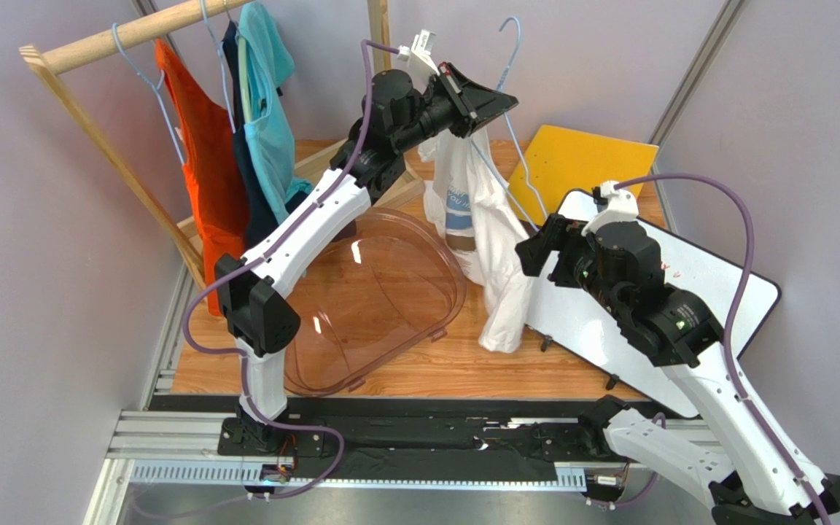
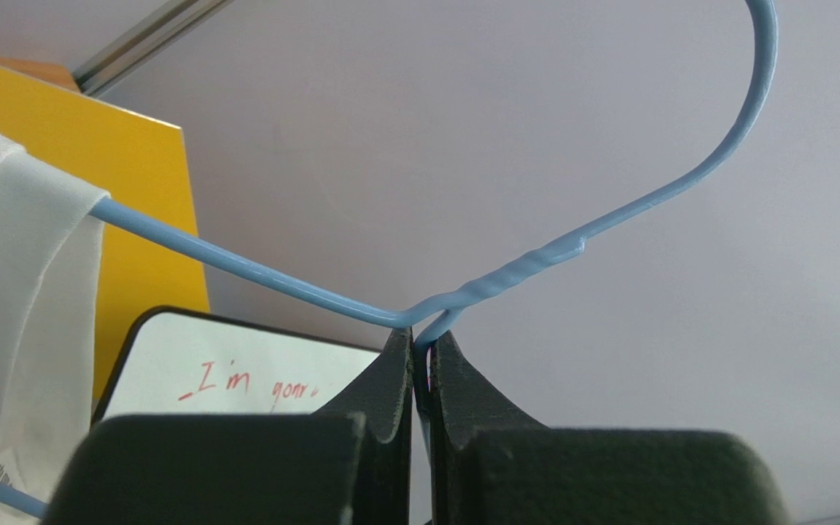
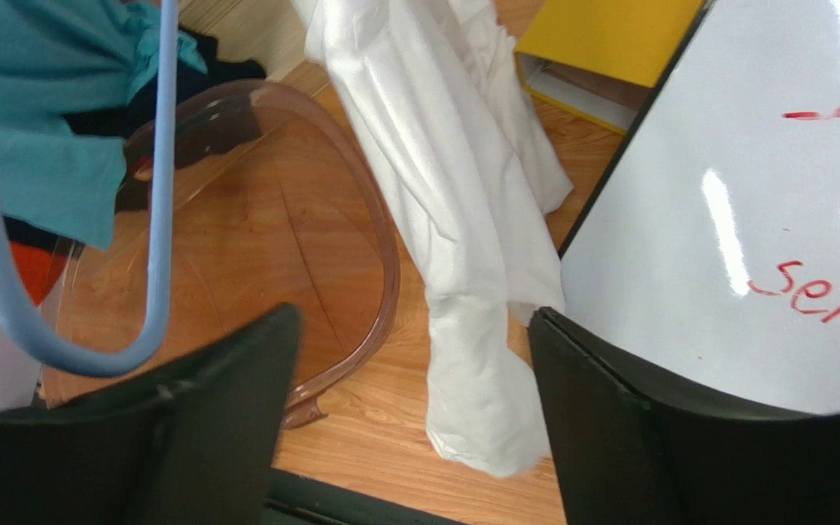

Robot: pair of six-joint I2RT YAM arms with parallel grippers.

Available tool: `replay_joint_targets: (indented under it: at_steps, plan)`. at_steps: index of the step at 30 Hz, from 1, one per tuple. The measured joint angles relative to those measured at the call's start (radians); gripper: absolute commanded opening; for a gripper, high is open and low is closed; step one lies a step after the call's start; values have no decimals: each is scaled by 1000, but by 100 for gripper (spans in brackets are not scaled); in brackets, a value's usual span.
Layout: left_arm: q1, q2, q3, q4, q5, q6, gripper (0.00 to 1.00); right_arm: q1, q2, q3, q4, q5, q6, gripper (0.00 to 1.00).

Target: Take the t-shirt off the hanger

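Observation:
A white t-shirt (image 1: 490, 235) hangs in a bunch from a blue wire hanger (image 1: 512, 66) held up above the table. My left gripper (image 1: 496, 104) is shut on the hanger's twisted neck (image 2: 523, 268), with the wire pinched between the jaws (image 2: 421, 345). One sleeve is draped over the hanger's arm (image 2: 8, 328). My right gripper (image 1: 534, 254) is open, level with the shirt's lower part. The shirt's hanging end (image 3: 468, 273) lies beyond its fingertips (image 3: 411, 315), nearer the right finger; I cannot tell if they touch. A blue wire loop (image 3: 162, 164) shows at the left.
A clear brown plastic basket (image 1: 392, 295) sits on the wooden table under the left arm. A wooden rack (image 1: 118, 38) at the back left carries orange, navy and teal garments (image 1: 205, 164). A whiteboard (image 1: 709, 284) and a yellow board (image 1: 578, 153) lie at the right.

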Motion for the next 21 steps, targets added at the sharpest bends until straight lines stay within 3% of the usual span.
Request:
replay_joint_targets:
  at_steps: [3, 9, 14, 20, 21]
  plan:
    - [0, -11, 2, -45, 0, 45, 0, 0, -16, 26, -48, 58, 16, 100]
    - [0, -23, 13, -90, 0, 105, 0, 0, -294, -70, -69, 66, -27, 98]
    - [-9, -26, 13, -106, 0, 148, 0, -1, -239, 37, -87, -29, -134, 93]
    - [-43, -26, 15, -131, 10, 177, 0, -1, -12, 191, -79, -197, -221, 68]
    - [-52, -27, 15, -134, 13, 180, 0, -1, 21, 216, -72, -213, -231, 57]
